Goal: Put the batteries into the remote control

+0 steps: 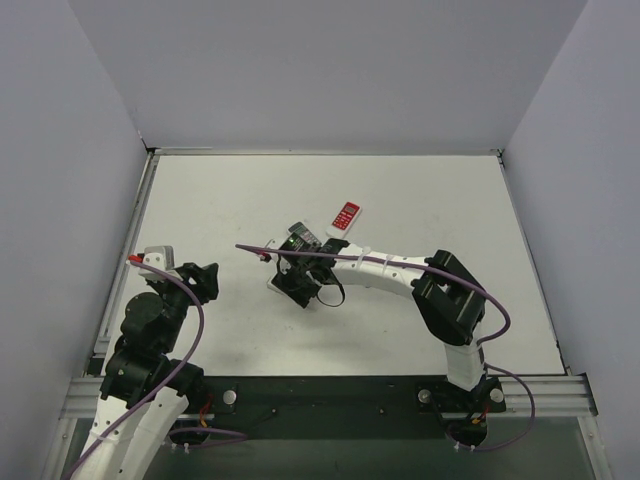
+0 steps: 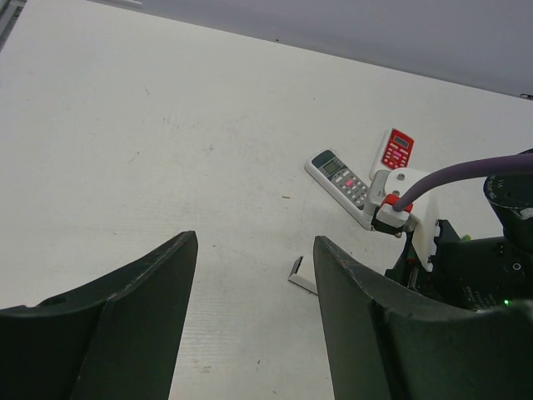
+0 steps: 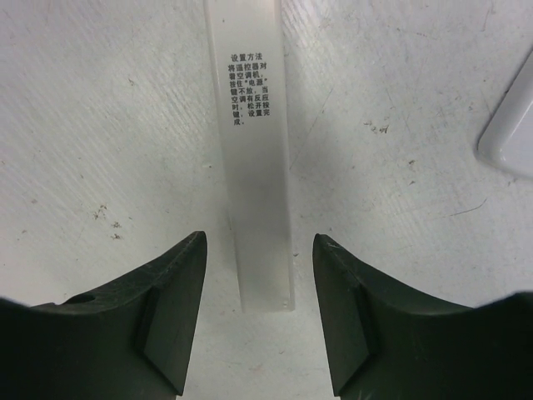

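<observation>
The right pincer stood wide and empty, low over the table. A long white strip printed with small characters lay flat between its fingers. It was judged to be a battery cover. The strip's long axis ran straight away from the pincer, parallel to the fingers, so a closing stroke would meet its two long edges. Its near end lay past the fingertips, partway down the gap between the fingers. Its far end was cut off at the top of the right wrist view.

The left pincer was also wide and empty, well apart on the left side. The right arm was plainly the nearer to the strip.

The grey remote control lay face up just beyond the right wrist, screen and buttons showing. A red remote lay near it, farther from the arms.

Points not determinable:
- No batteries could be made out in any view.
- The grey remote's near end was hidden behind the right wrist, and its battery bay faced the table.
- A rounded white corner was cut off at the right edge of the right wrist view, and what it belonged to could not be told.
</observation>
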Controlling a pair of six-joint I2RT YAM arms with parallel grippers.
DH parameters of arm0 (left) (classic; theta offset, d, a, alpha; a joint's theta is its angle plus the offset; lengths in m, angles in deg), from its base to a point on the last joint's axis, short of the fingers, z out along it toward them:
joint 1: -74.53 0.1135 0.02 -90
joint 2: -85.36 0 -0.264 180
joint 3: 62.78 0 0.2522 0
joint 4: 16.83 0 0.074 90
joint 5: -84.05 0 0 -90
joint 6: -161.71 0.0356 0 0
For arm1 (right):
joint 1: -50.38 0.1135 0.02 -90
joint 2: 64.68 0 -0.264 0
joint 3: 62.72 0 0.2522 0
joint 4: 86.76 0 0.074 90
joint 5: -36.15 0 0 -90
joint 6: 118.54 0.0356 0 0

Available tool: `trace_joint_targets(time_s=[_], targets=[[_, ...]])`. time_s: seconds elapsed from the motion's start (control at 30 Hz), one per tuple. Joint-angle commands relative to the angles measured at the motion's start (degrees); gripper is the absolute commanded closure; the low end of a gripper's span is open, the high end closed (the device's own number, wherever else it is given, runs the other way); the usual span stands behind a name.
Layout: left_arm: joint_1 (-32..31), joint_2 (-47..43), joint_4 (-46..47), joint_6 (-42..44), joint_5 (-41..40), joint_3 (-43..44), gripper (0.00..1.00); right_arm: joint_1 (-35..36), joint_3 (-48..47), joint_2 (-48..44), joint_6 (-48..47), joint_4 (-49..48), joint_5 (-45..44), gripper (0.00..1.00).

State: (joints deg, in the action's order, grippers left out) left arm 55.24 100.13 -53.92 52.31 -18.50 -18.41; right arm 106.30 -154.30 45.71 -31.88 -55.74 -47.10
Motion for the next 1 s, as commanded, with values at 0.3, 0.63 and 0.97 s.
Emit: trace_joint_targets(time_s=[0.3, 0.63, 0.97], targets=[[0.7, 0.4, 2.8, -0.6, 1.1, 0.2, 0.32, 1.8, -3.2, 2.8, -1.2, 2.0, -4.6, 0.60], [0.8, 0.3, 2.8, -0.6, 1.1, 0.2, 0.32, 2.4, -3.4, 2.6, -1.6, 2.3, -6.5, 0.71], [0.9, 0.4, 2.8, -0.6, 1.1, 0.2, 0.32, 2.9, -0.5, -0.6, -1.2, 2.4, -8.0, 0.74]])
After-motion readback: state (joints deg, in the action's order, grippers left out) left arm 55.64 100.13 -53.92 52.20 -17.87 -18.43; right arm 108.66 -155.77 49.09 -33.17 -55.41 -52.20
